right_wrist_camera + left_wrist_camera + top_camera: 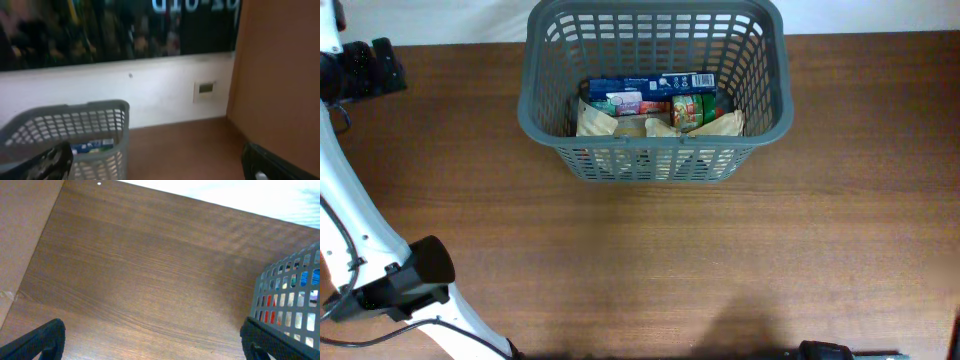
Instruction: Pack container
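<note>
Left gripper point(155, 342): fingers spread wide, over bare table point(140, 270). Container point(292, 300) lies ahead, to its right. Right gripper point(160, 167): fingers apart, container ahead-left. Container sits mid-table toward far edge, groceries point(650, 100) inside.

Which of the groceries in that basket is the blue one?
The long box lying along the basket's far wall. The others differ: a green-and-red can, a pale pink-marked packet and tan paper bags nearer the front.

The container point(75, 117) stands at lower left, a blue package point(92, 146) inside. Fingers point(272, 164) of the right gripper point(160, 164) sit wide apart. Focus is soft.
</note>
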Robot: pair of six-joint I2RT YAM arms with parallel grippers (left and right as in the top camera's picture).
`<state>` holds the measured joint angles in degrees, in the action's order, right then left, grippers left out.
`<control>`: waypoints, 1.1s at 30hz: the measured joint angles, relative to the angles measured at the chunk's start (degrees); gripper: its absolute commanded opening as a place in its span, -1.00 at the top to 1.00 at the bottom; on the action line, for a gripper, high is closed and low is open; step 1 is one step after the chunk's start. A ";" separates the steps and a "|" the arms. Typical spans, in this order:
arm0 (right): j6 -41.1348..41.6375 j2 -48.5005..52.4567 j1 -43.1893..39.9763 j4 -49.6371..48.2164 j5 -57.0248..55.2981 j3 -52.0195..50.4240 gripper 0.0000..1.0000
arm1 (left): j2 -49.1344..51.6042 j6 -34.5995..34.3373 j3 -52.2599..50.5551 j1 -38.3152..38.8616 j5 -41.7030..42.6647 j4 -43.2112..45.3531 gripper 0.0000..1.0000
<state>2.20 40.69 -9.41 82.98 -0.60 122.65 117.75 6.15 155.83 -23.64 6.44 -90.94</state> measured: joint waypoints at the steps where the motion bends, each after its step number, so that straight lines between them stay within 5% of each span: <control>1: 0.33 -2.08 0.00 1.75 -0.02 0.11 -0.98 | 0.00 0.00 0.00 0.00 0.02 0.04 -0.99; 6: 3.72 -4.48 0.00 10.43 0.00 -1.55 -0.98 | 0.00 0.00 0.00 0.00 0.02 0.02 -0.98; 14: 20.59 -3.69 0.00 9.44 0.00 -16.28 -0.98 | 0.00 0.00 0.00 0.00 0.02 0.02 -0.98; 20: 25.51 -3.28 0.00 8.17 -1.57 -24.26 -0.98 | 0.00 0.00 0.00 0.00 0.00 0.00 -0.98; 33: 6.75 -4.90 0.00 -16.57 -0.79 -42.18 -0.98 | 0.00 0.00 0.00 0.00 0.04 0.00 -0.98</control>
<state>8.95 35.79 -9.41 66.41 -1.39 80.47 117.75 6.15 155.83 -23.64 6.48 -90.94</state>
